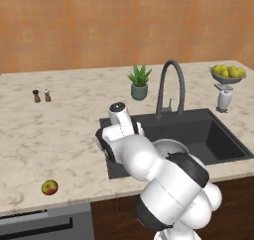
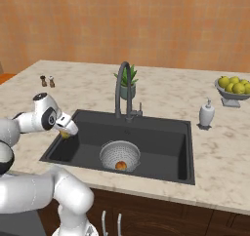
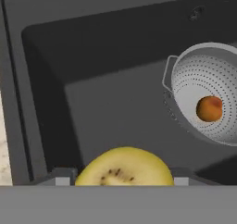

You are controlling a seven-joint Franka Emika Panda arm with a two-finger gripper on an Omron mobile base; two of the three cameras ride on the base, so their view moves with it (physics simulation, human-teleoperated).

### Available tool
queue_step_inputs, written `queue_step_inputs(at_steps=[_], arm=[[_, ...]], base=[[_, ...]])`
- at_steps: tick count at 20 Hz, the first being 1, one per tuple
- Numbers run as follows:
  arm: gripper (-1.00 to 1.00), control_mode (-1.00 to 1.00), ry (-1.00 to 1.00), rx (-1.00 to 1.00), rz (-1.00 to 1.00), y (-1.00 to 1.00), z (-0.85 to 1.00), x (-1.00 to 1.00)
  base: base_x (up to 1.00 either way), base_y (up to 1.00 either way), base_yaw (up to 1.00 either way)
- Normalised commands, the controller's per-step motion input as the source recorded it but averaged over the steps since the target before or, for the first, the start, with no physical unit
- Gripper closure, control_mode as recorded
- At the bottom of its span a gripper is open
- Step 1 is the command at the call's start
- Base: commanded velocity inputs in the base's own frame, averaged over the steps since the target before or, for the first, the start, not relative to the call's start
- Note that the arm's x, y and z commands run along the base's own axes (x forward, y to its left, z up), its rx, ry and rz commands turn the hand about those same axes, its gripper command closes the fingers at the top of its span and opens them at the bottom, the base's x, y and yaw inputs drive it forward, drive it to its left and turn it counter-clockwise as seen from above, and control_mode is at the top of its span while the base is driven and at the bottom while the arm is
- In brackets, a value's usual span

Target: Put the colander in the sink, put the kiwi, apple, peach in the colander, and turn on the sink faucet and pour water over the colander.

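Here the kiwi [image 3: 124, 168] sits clamped in the gripper [image 3: 121, 180].

kiwi [image 3: 122, 167] cut by bottom band

No readable text, labels or numbers anywhere.
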Motion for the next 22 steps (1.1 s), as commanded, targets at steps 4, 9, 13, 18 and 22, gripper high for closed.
queue_step_inputs(at_steps=[4, 9, 13, 18, 22], arm=[[1.00, -1.00, 0.00, 0.00, -0.22, -1.00, -0.05, 0.28], [1.00, -1.00, 0.00, 0.00, -0.15, -1.00, -0.34, 0.18], [1.00, -1.00, 0.00, 0.00, -0.09, -1.00, -0.47, 0.09], [1.00, -1.00, 0.00, 0.00, -0.01, -0.82, -0.43, 0.17], [1.00, -1.00, 0.00, 0.00, 0.00, -0.38, -0.39, 0.24]], base=[[0.00, 0.00, 0.00], [0.00, 0.00, 0.00], [0.00, 0.00, 0.00], [0.00, 0.00, 0.00], [0.00, 0.00, 0.00]])
